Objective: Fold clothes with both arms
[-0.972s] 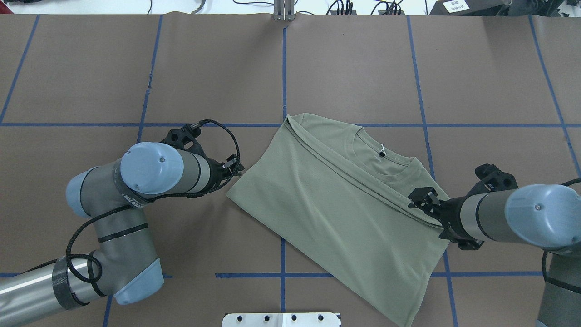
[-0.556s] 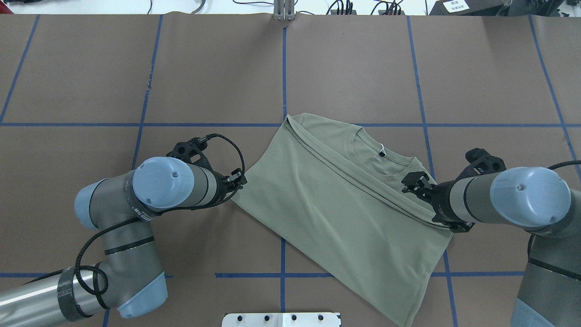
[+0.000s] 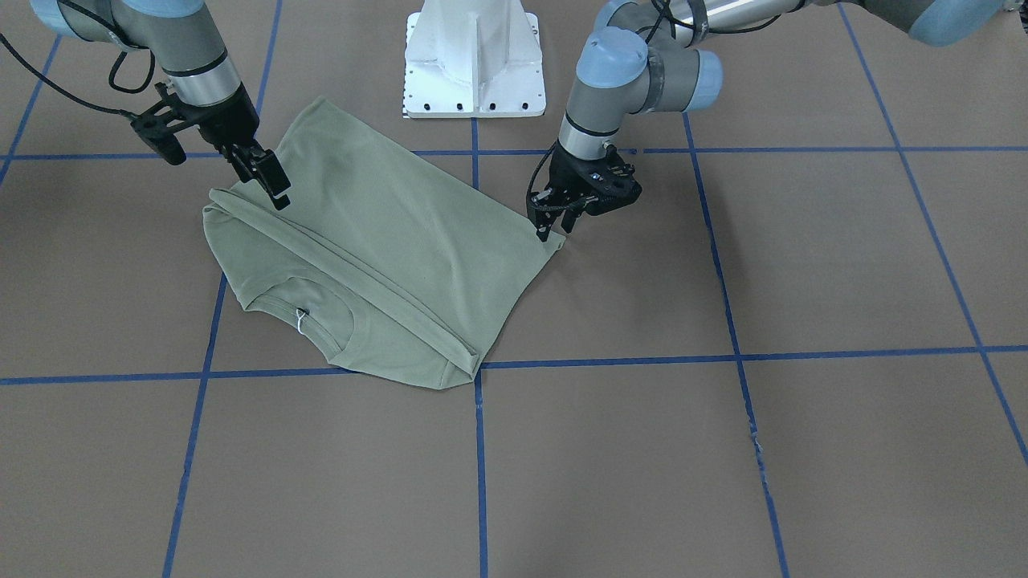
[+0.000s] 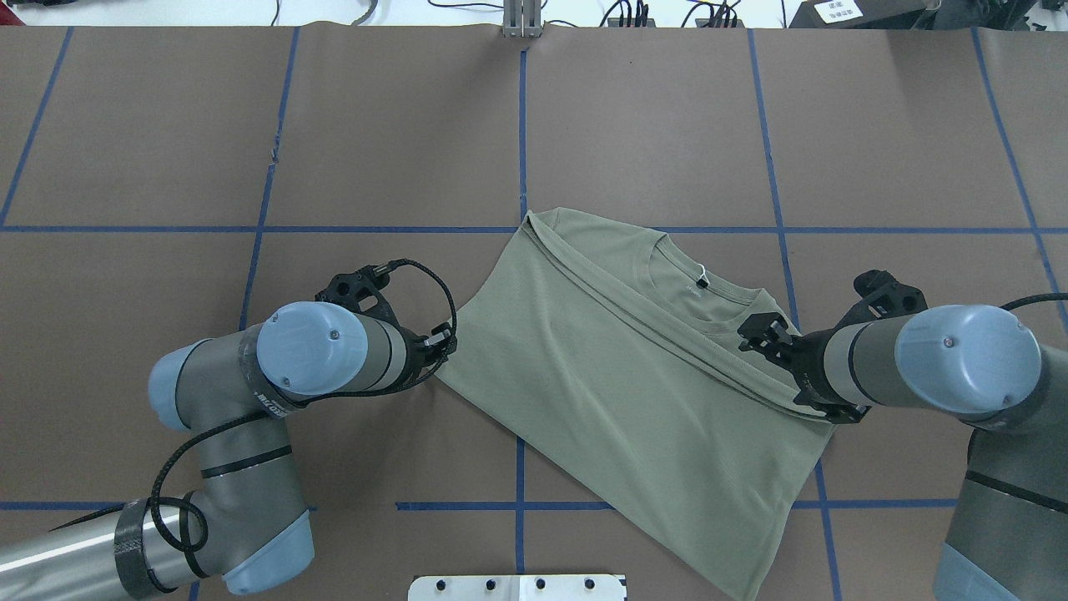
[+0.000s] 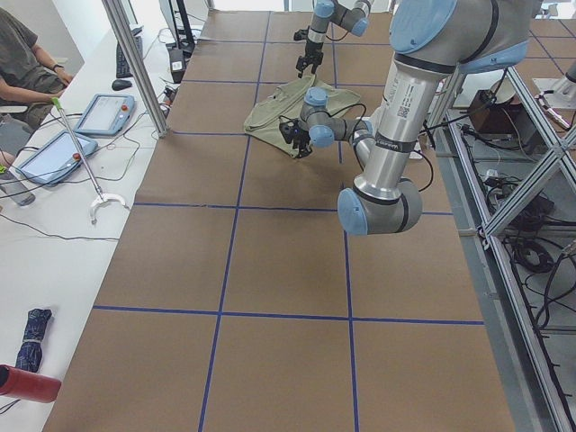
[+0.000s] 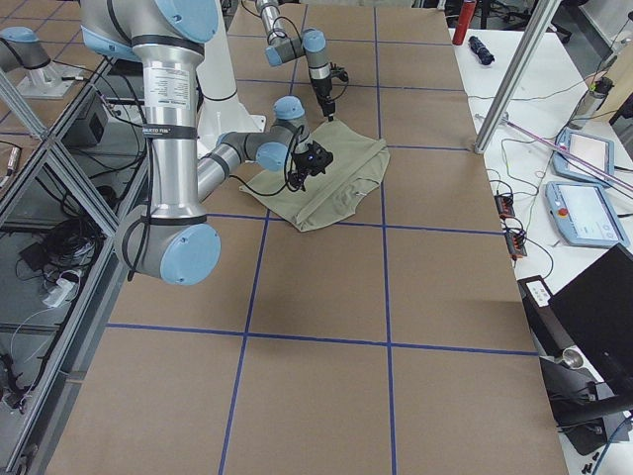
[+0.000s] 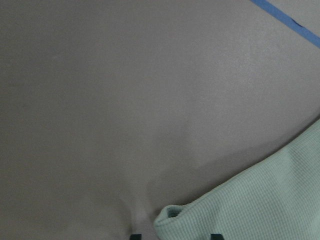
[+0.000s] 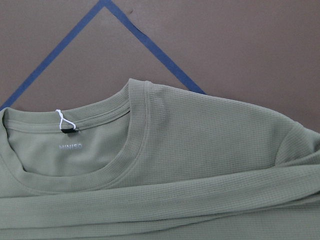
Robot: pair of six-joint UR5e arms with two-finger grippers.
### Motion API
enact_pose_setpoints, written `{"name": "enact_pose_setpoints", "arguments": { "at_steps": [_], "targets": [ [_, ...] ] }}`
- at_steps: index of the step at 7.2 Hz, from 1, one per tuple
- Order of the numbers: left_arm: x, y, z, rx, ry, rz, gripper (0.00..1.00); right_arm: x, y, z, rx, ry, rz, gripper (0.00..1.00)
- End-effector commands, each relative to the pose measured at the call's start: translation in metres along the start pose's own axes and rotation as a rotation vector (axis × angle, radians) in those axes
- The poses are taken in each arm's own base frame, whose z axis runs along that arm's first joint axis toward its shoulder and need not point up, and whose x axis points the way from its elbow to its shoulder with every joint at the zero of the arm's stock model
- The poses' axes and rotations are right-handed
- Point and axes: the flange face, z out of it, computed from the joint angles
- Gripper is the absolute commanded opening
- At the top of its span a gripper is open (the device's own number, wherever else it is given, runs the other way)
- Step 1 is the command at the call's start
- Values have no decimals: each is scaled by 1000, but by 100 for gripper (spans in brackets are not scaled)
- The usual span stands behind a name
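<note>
Shirt point(image 4: 634, 376), sage green and folded into a slanted rectangle, lies flat on the brown table point(image 4: 400, 142), its collar point(image 8: 135, 150) on the side away from the robot. The left end effector point(image 3: 552, 225) hangs at the shirt's left corner, fingers apart, the corner between them. The right end effector point(image 3: 271, 183) is over the shoulder beside the collar, fingers apart.
</note>
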Motion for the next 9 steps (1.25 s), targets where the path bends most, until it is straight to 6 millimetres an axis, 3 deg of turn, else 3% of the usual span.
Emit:
{"name": "enact_pose_setpoints", "arguments": {
  "at_steps": [1,3,4,5,6,7,8,9],
  "targets": [
    [1,-2,0,19,5,10,0,1,0,3,1,6,-2,100],
    [4,-22,-7,53,17,10,0,1,-1,2,1,4,-4,100],
    [7,-52,-17,91,26,55,0,1,-1,2,4,2,-2,100],
    [13,-90,-31,141,36,107,0,-2,0,1,0,-9,-2,100],
    [21,-141,-42,206,36,143,0,-16,6,5,-6,-27,-4,100],
    [43,-194,-36,266,53,117,0,-31,14,8,-17,-43,-8,100],
    [83,-242,-9,306,95,95,0,-43,21,11,-24,-56,-13,100],
    [114,-277,10,332,127,83,0,-58,24,9,-12,-78,-9,100]
  ]
}}
